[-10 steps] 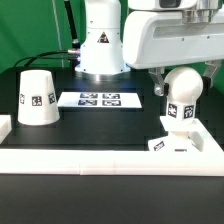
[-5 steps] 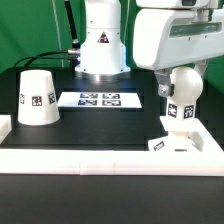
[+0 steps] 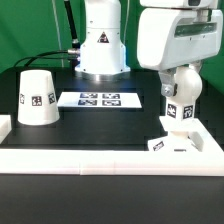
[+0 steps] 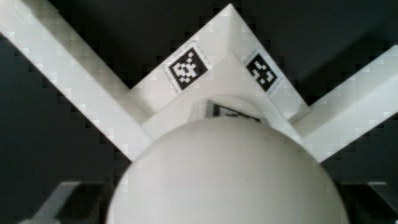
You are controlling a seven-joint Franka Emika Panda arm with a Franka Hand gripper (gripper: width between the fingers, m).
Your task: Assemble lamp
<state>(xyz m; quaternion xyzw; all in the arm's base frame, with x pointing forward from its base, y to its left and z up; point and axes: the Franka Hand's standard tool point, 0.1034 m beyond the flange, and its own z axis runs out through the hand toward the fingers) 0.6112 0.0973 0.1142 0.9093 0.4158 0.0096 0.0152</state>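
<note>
Arm: large white body, filling the upper part of the exterior view's right, above the bulb.

Table: black top, edged by a white rail along the near side and both ends.

Shade: white tapered cup, standing wide end down on the table at the exterior view's left, one tag facing the camera. Well apart from the other lamp parts.

Marker board: flat white strip with several tags, lying on the table between shade and bulb, in front of the robot's pedestal.

Base: flat white square, in the corner at the exterior view's right, touching or just beside the rail. Tags visible on its upper face; in the wrist view it appears as a corner with two tags, meeting white rails on both sides.

Bulb: white, round head uppermost, upright on the base, tag on its stem. In the wrist view its dome fills the foreground.

Gripper: directly over the bulb's head, one finger visible beside it, the other partly hidden behind it. Whether it grips the bulb or stands wide cannot be told.
</note>
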